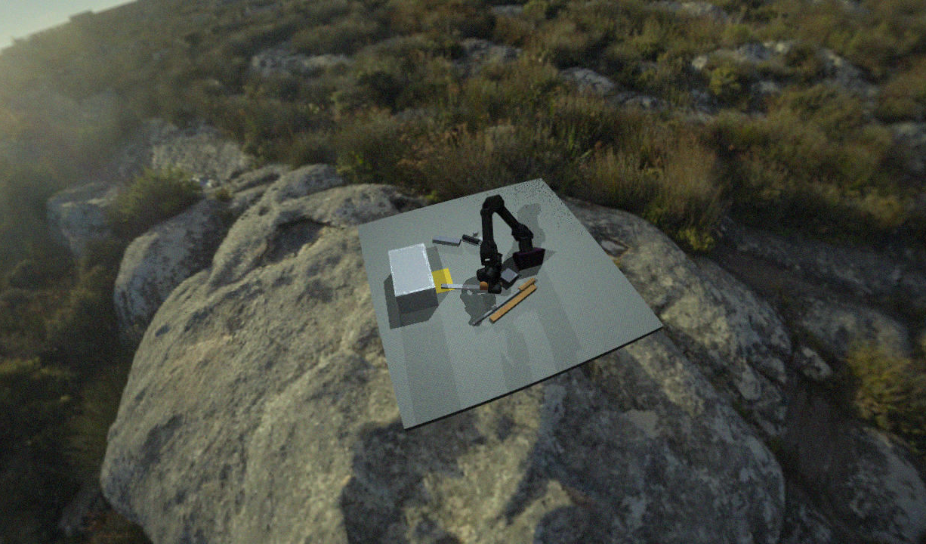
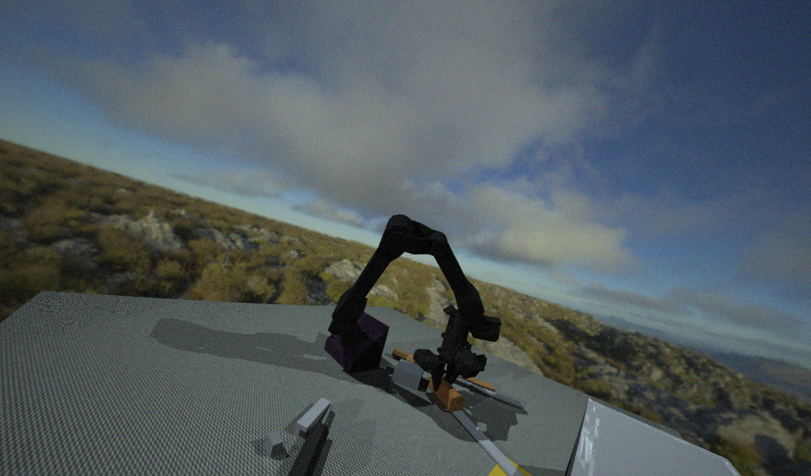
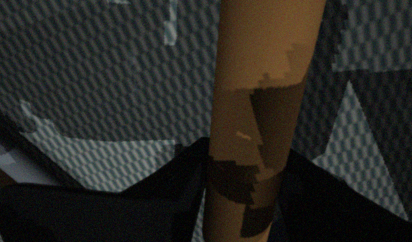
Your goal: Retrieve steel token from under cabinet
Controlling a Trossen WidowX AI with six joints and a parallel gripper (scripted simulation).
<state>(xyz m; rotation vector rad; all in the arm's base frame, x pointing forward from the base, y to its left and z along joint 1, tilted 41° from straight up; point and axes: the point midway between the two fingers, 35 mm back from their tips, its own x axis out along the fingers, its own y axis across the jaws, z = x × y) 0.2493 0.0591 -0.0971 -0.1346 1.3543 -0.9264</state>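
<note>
My gripper [image 1: 491, 289] [image 2: 441, 383] [image 3: 241, 149] is shut on the orange handle [image 1: 483, 285] [image 2: 450, 398] [image 3: 267, 50] of a tool. Its thin grey rod [image 1: 463, 288] [image 2: 480, 437] points toward the cabinet [image 1: 412, 269] [image 2: 645, 447], a pale box. The rod's far end is over the yellow marked area [image 1: 443, 276] [image 2: 495, 472], close to the cabinet; I cannot tell whether it touches the table. The steel token is not visible in any view, and the vent slots cannot be made out.
An orange bar [image 1: 513, 302] and another orange-handled tool with a grey shaft [image 1: 483, 314] [image 2: 503, 398] lie beside the gripper. A grey block [image 1: 510, 276] [image 2: 407, 374] is near the purple arm base [image 1: 530, 258] [image 2: 371, 349]. A grey bar [image 1: 446, 240] and a dark piece [image 1: 470, 239] lie farther off.
</note>
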